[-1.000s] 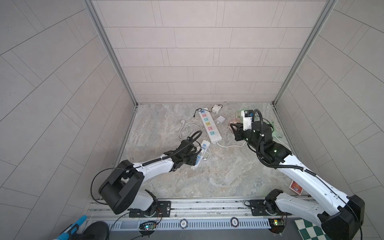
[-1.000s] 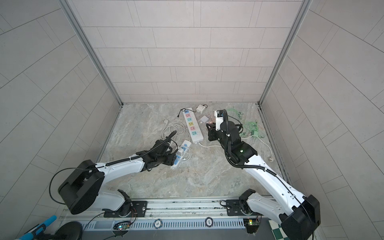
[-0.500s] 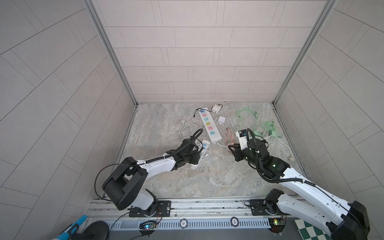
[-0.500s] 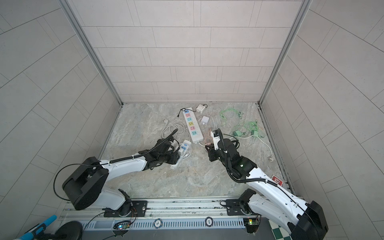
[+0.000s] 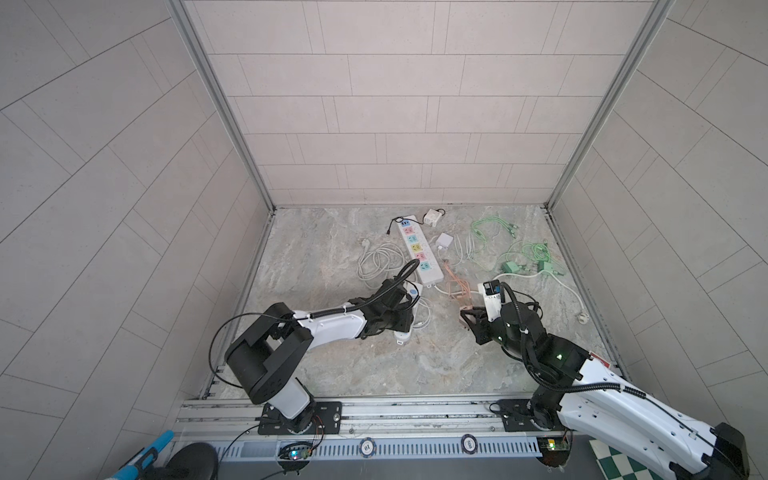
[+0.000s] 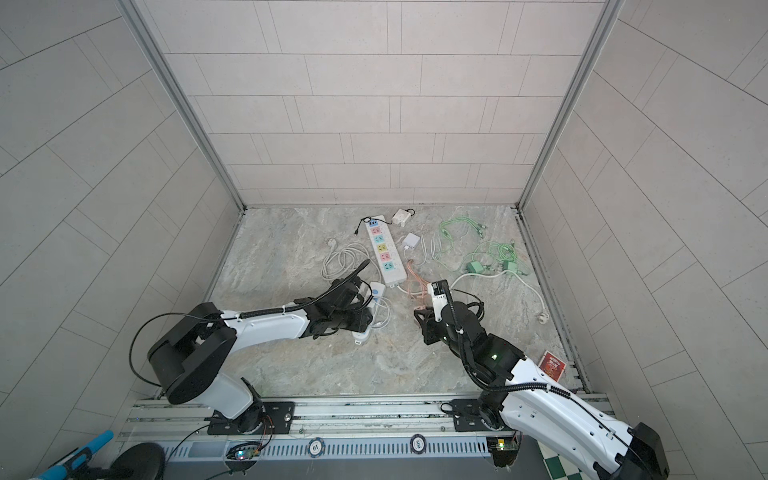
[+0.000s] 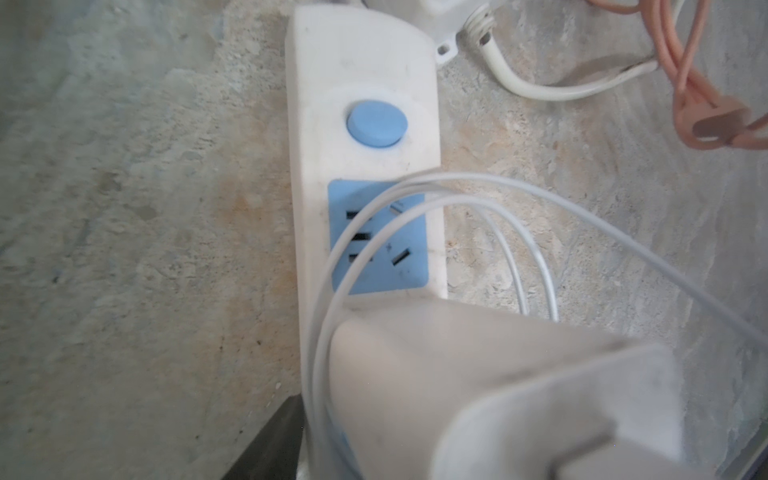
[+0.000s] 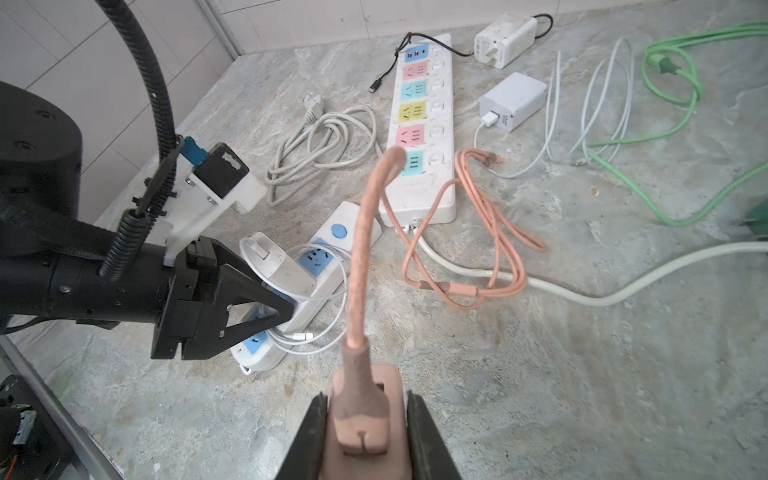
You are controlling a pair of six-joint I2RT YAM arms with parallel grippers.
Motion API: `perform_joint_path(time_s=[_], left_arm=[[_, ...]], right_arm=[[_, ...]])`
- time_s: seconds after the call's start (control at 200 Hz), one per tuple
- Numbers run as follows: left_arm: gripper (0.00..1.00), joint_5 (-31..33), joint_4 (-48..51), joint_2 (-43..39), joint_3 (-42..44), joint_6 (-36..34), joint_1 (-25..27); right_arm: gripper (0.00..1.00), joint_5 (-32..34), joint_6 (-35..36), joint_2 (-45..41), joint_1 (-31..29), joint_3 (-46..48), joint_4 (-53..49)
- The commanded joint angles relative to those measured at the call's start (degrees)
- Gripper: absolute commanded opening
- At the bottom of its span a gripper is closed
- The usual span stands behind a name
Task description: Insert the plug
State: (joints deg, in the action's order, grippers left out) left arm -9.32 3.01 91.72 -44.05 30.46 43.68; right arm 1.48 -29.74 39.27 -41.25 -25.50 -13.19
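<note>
My right gripper [image 8: 368,399] is shut on a pink plug [image 8: 361,424] whose pink cable [image 8: 494,249] trails back toward the long multicoloured power strip [image 5: 417,249]. In both top views this gripper [image 5: 465,318] hangs low over the floor, right of centre. My left gripper [image 5: 401,322] is shut on a small white strip with blue sockets [image 7: 365,83], on which a white charger stands tilted. One black finger [image 7: 270,449] shows beside the charger. Whether its prongs sit in a socket is hidden. One blue socket [image 7: 378,237] lies free, crossed by a thin white cable.
Two white adapters [image 5: 432,217] [image 5: 444,240] lie by the long strip. Green cables and green chargers [image 5: 523,257] fill the back right. A coiled white cord [image 5: 376,262] lies left of the strip, a thick white cord [image 8: 582,291] runs right. A red packet [image 6: 552,365] lies near the right wall.
My right arm has drawn back from the far end of the floor toward the front, carrying the pink plug. My left gripper has narrowed onto the small strip.
</note>
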Motion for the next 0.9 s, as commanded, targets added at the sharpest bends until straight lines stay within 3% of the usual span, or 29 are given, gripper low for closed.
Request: perform_joint_path(time_s=[0.0, 0.235, 0.445, 0.671, 0.896], left_arm=[[0.58, 0.33, 4.18, 3.66, -2.92, 0.04, 0.35], [0.47, 0.90, 2.28, 8.64, -6.64, 3.90, -0.04], [0.46, 0.39, -6.62, 7.89, -0.79, 10.76, -4.78], [0.46, 3.03, -17.71, 0.36, 11.72, 19.18, -9.27], [0.46, 7.22, -20.19, -9.73, 21.90, 22.23, -12.31]], right_arm=[[0.01, 2.80, -2.27, 1.38, -0.27, 0.16, 0.47], [0.01, 3.53, -2.39, 12.63, 3.78, -4.75, -1.17], [0.01, -4.97, -0.52, 25.96, 9.33, -13.49, 0.45], [0.00, -15.38, -0.71, 44.53, 8.92, -25.83, -0.99], [0.00, -16.07, 0.35, 56.93, 3.93, -35.81, -4.83]])
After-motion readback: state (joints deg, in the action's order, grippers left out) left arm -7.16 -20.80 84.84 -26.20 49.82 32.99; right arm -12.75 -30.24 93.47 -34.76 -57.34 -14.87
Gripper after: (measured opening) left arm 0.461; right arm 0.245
